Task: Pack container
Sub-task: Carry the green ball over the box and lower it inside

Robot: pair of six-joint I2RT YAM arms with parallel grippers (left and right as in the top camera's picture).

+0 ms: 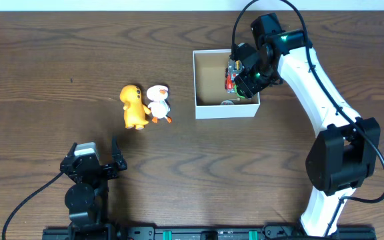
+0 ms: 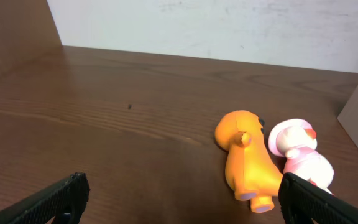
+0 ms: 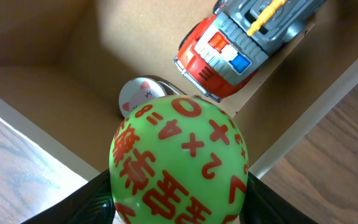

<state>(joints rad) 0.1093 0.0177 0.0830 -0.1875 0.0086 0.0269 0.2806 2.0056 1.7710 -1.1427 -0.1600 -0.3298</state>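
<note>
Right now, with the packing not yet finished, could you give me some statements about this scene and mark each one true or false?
1. A green ball sits between the fingers of the right claw, over the container. True.
2. The orange duck is inside the container. False: it lies on the table, beside the white duck.
3. A red and grey toy truck is in the container. True.
4. The left claw holds the white duck. False: it is open, empty and apart from both ducks.
</note>
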